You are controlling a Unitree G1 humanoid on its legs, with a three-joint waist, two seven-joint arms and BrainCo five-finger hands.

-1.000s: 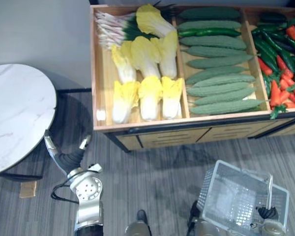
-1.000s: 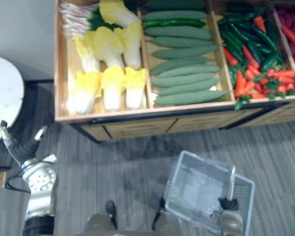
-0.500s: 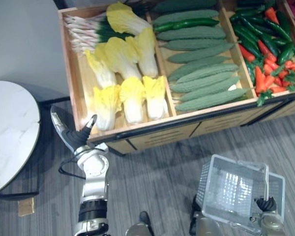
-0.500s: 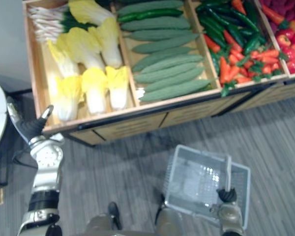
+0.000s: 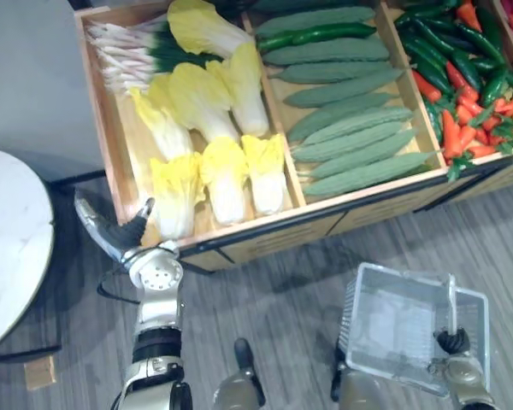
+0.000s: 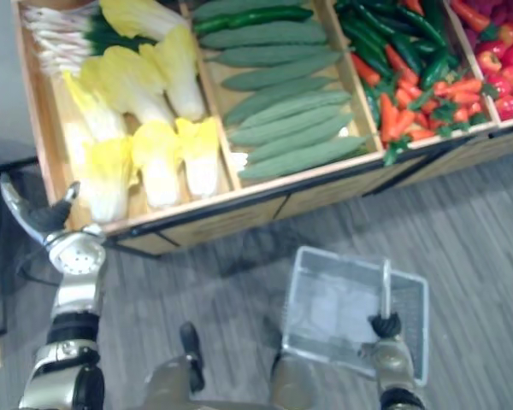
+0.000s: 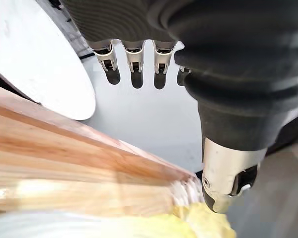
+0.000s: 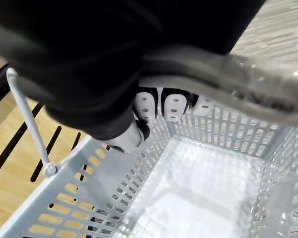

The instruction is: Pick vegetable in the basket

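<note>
Fingers (image 7: 135,62) of the left hand (image 5: 120,237) are pointing forward and wide apart, gripping nothing, right by the near-left corner of the crate (image 5: 105,128), just beside the nearest cabbage (image 5: 175,184). I'm thinking it should be clearing the rim first, then wrapping around the cabbage's middle rather than the floppy leaf end. Over on the right, the right hand (image 5: 451,342) is curling round the handle (image 5: 451,299) of the basket (image 5: 352,320), which is hanging empty, so no vegetable is in yet.

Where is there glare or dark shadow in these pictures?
Right wrist view: the basket bottom glares white. Left eye view: its bottom shines pale, and a dark shadow lies on the floor under the wooden stand. Left wrist view: the cabbage looks overlit.
</note>
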